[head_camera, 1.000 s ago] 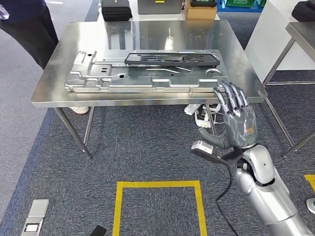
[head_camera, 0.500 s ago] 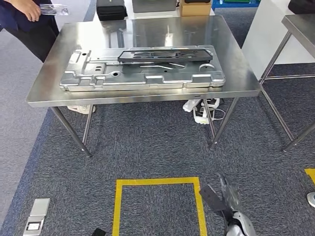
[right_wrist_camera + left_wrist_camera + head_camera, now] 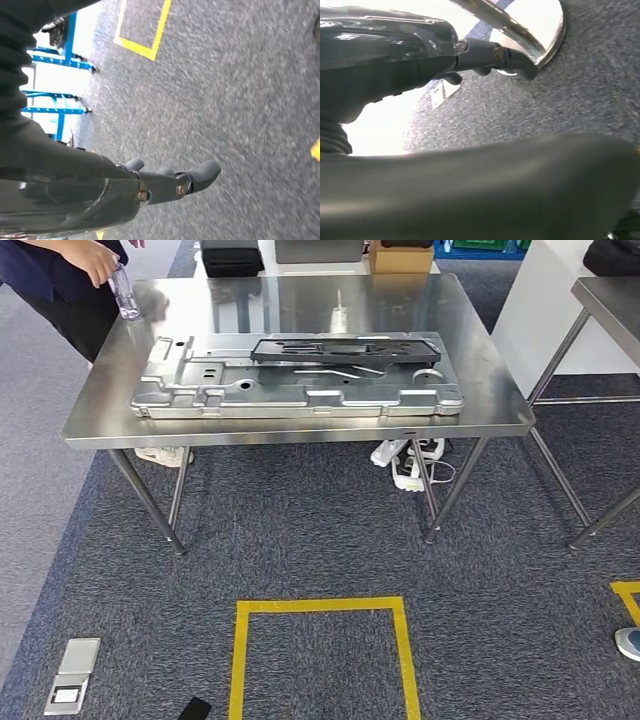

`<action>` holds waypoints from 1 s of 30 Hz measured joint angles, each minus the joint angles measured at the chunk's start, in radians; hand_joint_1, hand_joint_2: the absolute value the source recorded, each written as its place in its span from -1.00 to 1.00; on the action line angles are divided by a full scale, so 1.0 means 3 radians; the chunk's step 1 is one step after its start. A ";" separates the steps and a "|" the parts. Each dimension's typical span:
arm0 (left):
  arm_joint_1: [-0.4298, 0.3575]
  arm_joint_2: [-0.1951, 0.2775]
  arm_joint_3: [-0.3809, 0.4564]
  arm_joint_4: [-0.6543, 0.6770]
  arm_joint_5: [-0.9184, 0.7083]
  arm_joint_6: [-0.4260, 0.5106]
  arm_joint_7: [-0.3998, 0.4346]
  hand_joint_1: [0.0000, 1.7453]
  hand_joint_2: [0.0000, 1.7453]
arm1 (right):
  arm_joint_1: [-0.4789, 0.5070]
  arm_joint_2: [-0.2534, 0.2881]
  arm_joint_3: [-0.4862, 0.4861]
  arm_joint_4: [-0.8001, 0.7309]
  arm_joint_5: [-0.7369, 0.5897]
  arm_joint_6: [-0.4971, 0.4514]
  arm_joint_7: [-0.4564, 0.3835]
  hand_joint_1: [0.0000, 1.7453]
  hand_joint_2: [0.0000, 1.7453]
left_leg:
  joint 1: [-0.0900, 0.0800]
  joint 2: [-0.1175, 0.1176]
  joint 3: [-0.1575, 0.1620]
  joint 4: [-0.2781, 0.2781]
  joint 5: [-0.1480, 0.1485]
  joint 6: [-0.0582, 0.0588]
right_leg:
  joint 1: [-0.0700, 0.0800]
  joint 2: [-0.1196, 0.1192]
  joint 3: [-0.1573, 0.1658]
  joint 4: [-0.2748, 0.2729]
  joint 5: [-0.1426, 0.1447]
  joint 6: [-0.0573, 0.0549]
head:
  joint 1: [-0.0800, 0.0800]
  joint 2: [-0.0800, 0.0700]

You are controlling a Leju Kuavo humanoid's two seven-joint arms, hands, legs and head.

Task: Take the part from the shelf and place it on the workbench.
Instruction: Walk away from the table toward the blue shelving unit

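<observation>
A: Any writing or labels you can read?

B: None that I can make out. The small grey plate (image 3: 72,675) on the carpet at lower left in the head view has a pale patch, too small to read.

A: Where is the part?

B: The black part (image 3: 346,350) lies flat on the long silver panel (image 3: 294,390), which rests on the steel workbench (image 3: 113,425) across the upper half of the head view. At upper left a person's hand (image 3: 96,260) holds a clear bottle (image 3: 124,292) just over the bench corner.

A: And the robot's hands?

B: The left hand (image 3: 486,55) hangs over grey carpet near a shiny round base (image 3: 546,30); its fingers are stretched out and hold nothing. The right hand (image 3: 170,182) also has its fingers extended and apart, empty, above carpet.

A: What differs between views?

B: The head view shows a yellow square (image 3: 321,655) taped on the floor; the right wrist view catches a yellow corner (image 3: 145,35) and a blue rack (image 3: 56,80).
</observation>
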 joint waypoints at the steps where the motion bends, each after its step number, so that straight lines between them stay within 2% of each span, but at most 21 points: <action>1: -0.0001 0.0000 -0.0002 0.0000 0.0007 0.0005 0.0001 -1.00 1.00 | 0.0003 0.0003 -0.0007 0.0019 0.0001 -0.0004 -0.0010 -1.00 1.00 | 0.0003 0.0011 -0.0003 -0.0006 0.0011 0.0013 | -0.0003 0.0002 -0.0056 0.0148 -0.0108 0.0006 | 0.0001 0.0000; 3: 0.0007 0.0009 -0.0039 -0.0006 0.0072 0.0015 0.0002 -1.00 1.00 | 0.0029 0.0006 -0.0021 0.0053 -0.0027 -0.0032 -0.0073 -1.00 1.00 | -0.0007 0.0026 -0.0017 -0.0002 0.0020 0.0028 | -0.0002 0.0005 -0.0218 0.0569 -0.0334 0.0016 | 0.0001 0.0000; 4: 0.0015 0.0018 -0.0074 -0.0015 0.0134 0.0017 0.0000 -1.00 1.00 | 0.0053 0.0006 -0.0027 0.0070 -0.0058 -0.0047 -0.0108 -1.00 1.00 | -0.0011 0.0033 -0.0023 0.0002 0.0022 0.0031 | -0.0002 0.0005 -0.0272 0.0731 -0.0393 0.0021 | 0.0001 0.0000; 5: 0.0021 0.0031 -0.0117 -0.0031 0.0210 0.0011 -0.0006 -1.00 1.00 | 0.0081 0.0006 -0.0032 0.0086 -0.0099 -0.0054 -0.0138 -1.00 1.00 | -0.0014 0.0036 -0.0027 0.0007 0.0024 0.0033 | -0.0002 0.0004 -0.0273 0.0784 -0.0388 0.0024 | 0.0001 0.0000; 6: 0.0024 0.0044 -0.0161 -0.0052 0.0290 -0.0002 -0.0015 -1.00 1.00 | 0.0110 0.0006 -0.0034 0.0103 -0.0143 -0.0054 -0.0157 -1.00 1.00 | -0.0015 0.0037 -0.0028 0.0013 0.0023 0.0032 | -0.0002 0.0004 -0.0209 0.0696 -0.0320 0.0026 | 0.0001 0.0000; 8: 0.0025 0.0069 -0.0250 -0.0107 0.0460 -0.0040 -0.0037 -1.00 1.00 | 0.0174 0.0005 -0.0035 0.0128 -0.0239 -0.0052 -0.0191 -1.00 1.00 | -0.0018 0.0034 -0.0029 0.0030 0.0014 0.0019 | -0.0003 0.0002 0.0030 0.0271 -0.0123 0.0021 | 0.0001 0.0000; 9: 0.0027 0.0082 -0.0299 -0.0133 0.0549 -0.0061 -0.0053 -1.00 1.00 | 0.0200 0.0004 -0.0035 0.0136 -0.0289 -0.0051 -0.0208 -1.00 1.00 | -0.0026 0.0033 -0.0036 0.0044 0.0006 0.0006 | -0.0001 0.0002 0.0126 0.0073 -0.0060 0.0011 | 0.0001 0.0000; 10: 0.0031 0.0098 -0.0347 -0.0155 0.0636 -0.0083 -0.0066 -1.00 1.00 | 0.0223 0.0004 -0.0035 0.0142 -0.0336 -0.0048 -0.0224 -1.00 1.00 | -0.0035 0.0035 -0.0045 0.0057 0.0001 -0.0010 | 0.0001 0.0004 0.0179 -0.0050 -0.0032 -0.0001 | 0.0001 0.0000; 13: 0.0057 0.0140 -0.0484 -0.0199 0.0879 -0.0145 -0.0102 -1.00 1.00 | 0.0275 0.0003 -0.0035 0.0150 -0.0468 -0.0034 -0.0263 -1.00 1.00 | -0.0039 0.0038 -0.0058 0.0071 0.0003 -0.0044 | 0.0011 0.0008 0.0187 -0.0100 -0.0034 -0.0044 | -0.0001 0.0000; 15: 0.0101 0.0172 -0.0576 -0.0216 0.1047 -0.0189 -0.0131 -1.00 1.00 | 0.0290 0.0002 -0.0035 0.0141 -0.0563 -0.0024 -0.0291 -1.00 1.00 | -0.0028 0.0032 -0.0085 0.0151 -0.0075 -0.0075 | 0.0002 -0.0002 0.0183 -0.0107 -0.0024 -0.0076 | -0.0001 0.0000; 16: 0.0132 0.0189 -0.0626 -0.0220 0.1136 -0.0214 -0.0146 -1.00 1.00 | 0.0292 0.0001 -0.0034 0.0125 -0.0613 -0.0020 -0.0305 -1.00 1.00 | -0.0021 0.0030 -0.0137 0.0278 -0.0168 -0.0095 | -0.0005 -0.0008 0.0178 -0.0110 -0.0018 -0.0092 | -0.0002 0.0000; 18: 0.0210 0.0224 -0.0740 -0.0225 0.1340 -0.0270 -0.0180 -1.00 1.00 | 0.0286 0.0000 -0.0034 0.0074 -0.0724 -0.0009 -0.0339 -1.00 1.00 | -0.0005 0.0026 -0.0312 0.0689 -0.0395 -0.0129 | -0.0008 -0.0015 0.0163 -0.0110 -0.0013 -0.0112 | -0.0002 0.0000; 19: 0.0258 0.0237 -0.0793 -0.0225 0.1435 -0.0298 -0.0196 -1.00 1.00 | 0.0281 -0.0002 -0.0033 0.0042 -0.0776 -0.0001 -0.0354 -1.00 1.00 | 0.0000 0.0025 -0.0392 0.0879 -0.0466 -0.0138 | -0.0007 -0.0017 0.0158 -0.0110 -0.0011 -0.0116 | -0.0002 0.0000; 20: 0.0312 0.0249 -0.0841 -0.0225 0.1525 -0.0322 -0.0208 -1.00 1.00 | 0.0275 -0.0003 -0.0032 0.0006 -0.0824 0.0008 -0.0369 -1.00 1.00 | 0.0003 0.0025 -0.0426 0.0968 -0.0472 -0.0141 | -0.0006 -0.0017 0.0156 -0.0109 -0.0010 -0.0117 | -0.0002 0.0000; 21: 0.0367 0.0262 -0.0888 -0.0224 0.1615 -0.0347 -0.0222 -1.00 1.00 | 0.0266 -0.0004 -0.0031 -0.0037 -0.0874 0.0018 -0.0384 -1.00 1.00 | 0.0004 0.0024 -0.0399 0.0925 -0.0411 -0.0138 | -0.0006 -0.0017 0.0159 -0.0109 -0.0010 -0.0118 | -0.0002 0.0000; 24: 0.0513 0.0306 -0.1033 -0.0223 0.1862 -0.0417 -0.0264 -1.00 1.00 | 0.0227 -0.0006 -0.0028 -0.0177 -0.1016 0.0041 -0.0428 -1.00 1.00 | -0.0001 0.0022 -0.0097 0.0301 -0.0086 -0.0105 | -0.0001 -0.0013 0.0171 -0.0107 -0.0013 -0.0107 | -0.0002 0.0000; 25: 0.0549 0.0319 -0.1083 -0.0222 0.1944 -0.0438 -0.0278 -1.00 1.00 | 0.0215 -0.0009 -0.0027 -0.0218 -0.1062 0.0045 -0.0443 -1.00 1.00 | -0.0006 0.0022 -0.0031 0.0151 -0.0040 -0.0092 | 0.0003 -0.0012 0.0166 -0.0104 -0.0012 -0.0094 | -0.0002 0.0000; 26: 0.0583 0.0332 -0.1132 -0.0221 0.2025 -0.0460 -0.0293 -1.00 1.00 | 0.0206 -0.0011 -0.0026 -0.0253 -0.1108 0.0050 -0.0458 -1.00 1.00 | -0.0013 0.0020 -0.0006 0.0081 -0.0034 -0.0082 | 0.0006 -0.0013 0.0160 -0.0103 -0.0009 -0.0076 | -0.0001 0.0000; 27: 0.0618 0.0347 -0.1187 -0.0220 0.2117 -0.0485 -0.0308 -1.00 1.00 | 0.0203 -0.0015 -0.0023 -0.0285 -0.1157 0.0057 -0.0472 -1.00 0.50 | -0.0021 0.0020 -0.0004 0.0067 -0.0042 -0.0075 | 0.0008 -0.0014 0.0157 -0.0106 -0.0004 -0.0056 | -0.0001 0.0000; 29: 0.0680 0.0380 -0.1301 -0.0220 0.2301 -0.0533 -0.0338 -1.00 0.00 | 0.0214 -0.0027 -0.0012 -0.0333 -0.1259 0.0076 -0.0499 -1.00 -0.50 | -0.0023 0.0021 -0.0008 0.0047 -0.0031 -0.0051 | 0.0004 -0.0010 0.0159 -0.0109 -0.0008 -0.0020 | 0.0000 0.0000; 30: 0.0701 0.0398 -0.1362 -0.0223 0.2397 -0.0557 -0.0354 -1.00 -0.50 | 0.0227 -0.0034 -0.0004 -0.0346 -0.1313 0.0087 -0.0513 -1.00 -1.00 | -0.0022 0.0021 -0.0007 0.0039 -0.0027 -0.0045 | 0.0005 -0.0005 0.0164 -0.0119 -0.0003 -0.0034 | 0.0001 0.0000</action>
